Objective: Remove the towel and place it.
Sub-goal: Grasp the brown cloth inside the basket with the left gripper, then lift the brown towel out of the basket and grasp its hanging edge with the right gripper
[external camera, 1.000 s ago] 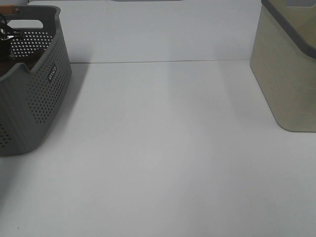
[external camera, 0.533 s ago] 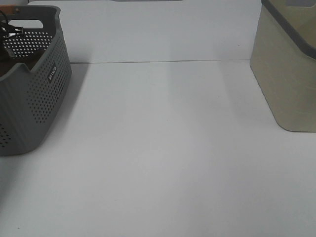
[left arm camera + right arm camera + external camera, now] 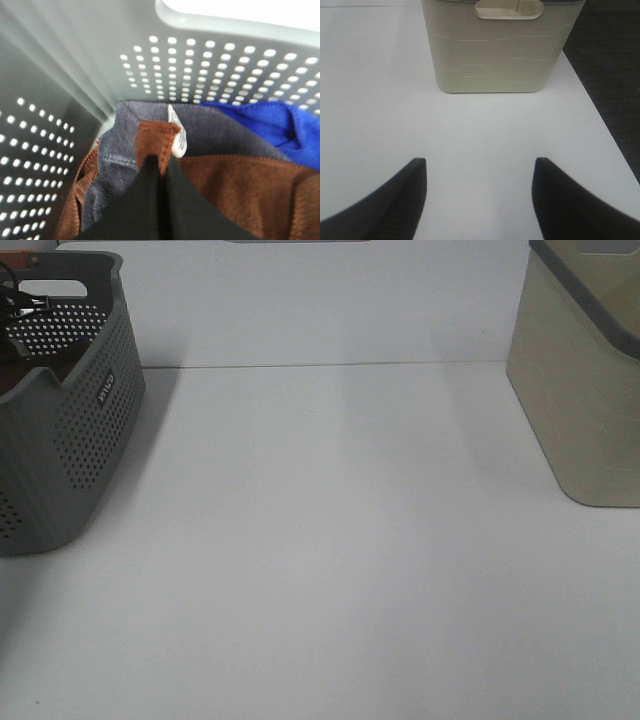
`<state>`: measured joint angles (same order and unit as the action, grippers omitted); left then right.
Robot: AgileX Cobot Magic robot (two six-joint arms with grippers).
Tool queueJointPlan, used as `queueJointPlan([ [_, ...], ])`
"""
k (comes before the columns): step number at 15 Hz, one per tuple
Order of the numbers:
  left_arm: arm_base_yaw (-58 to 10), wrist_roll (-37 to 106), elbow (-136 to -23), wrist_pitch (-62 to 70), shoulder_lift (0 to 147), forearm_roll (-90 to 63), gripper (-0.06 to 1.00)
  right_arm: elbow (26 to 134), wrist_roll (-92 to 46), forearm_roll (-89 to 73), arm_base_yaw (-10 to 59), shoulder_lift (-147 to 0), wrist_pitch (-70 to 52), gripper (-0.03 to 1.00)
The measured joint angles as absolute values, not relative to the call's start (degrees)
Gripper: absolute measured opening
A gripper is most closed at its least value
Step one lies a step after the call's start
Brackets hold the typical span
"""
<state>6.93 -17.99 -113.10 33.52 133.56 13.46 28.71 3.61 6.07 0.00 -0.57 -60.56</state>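
The brown towel (image 3: 235, 185) lies inside the grey perforated basket (image 3: 75, 65), on top of a grey cloth (image 3: 215, 130). In the left wrist view my left gripper (image 3: 162, 162) is shut on the towel's stitched corner, next to a white tag (image 3: 176, 132). The exterior high view shows the basket (image 3: 90, 430) at the far left, with only some wiring of the left arm (image 3: 22, 306) showing inside it. My right gripper (image 3: 480, 161) stands open above the bare white table, holding nothing.
A blue cloth (image 3: 270, 125) lies in the basket beside the towel, against the perforated wall. A beige bin (image 3: 580, 390) stands at the table's right, straight ahead of the right gripper (image 3: 502, 50). The white table (image 3: 330, 540) stretches between basket and bin.
The left gripper's jaws have closed on the towel's corner, and the left arm's wiring in the basket has shifted slightly. The right arm has not moved.
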Motion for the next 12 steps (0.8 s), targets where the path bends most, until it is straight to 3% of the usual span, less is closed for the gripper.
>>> queueJointPlan([
  [5, 6.93, -15.18, -113.10, 33.58, 126.39, 10.49, 0.00, 28.71, 3.61, 6.07, 0.00, -0.57, -60.56, 0.59],
  [12, 6.93, 6.19, -113.10, 34.15, 108.98, -15.01, 0.00, 28.71, 3.61, 6.07, 0.00, -0.57, -60.56, 0.59],
])
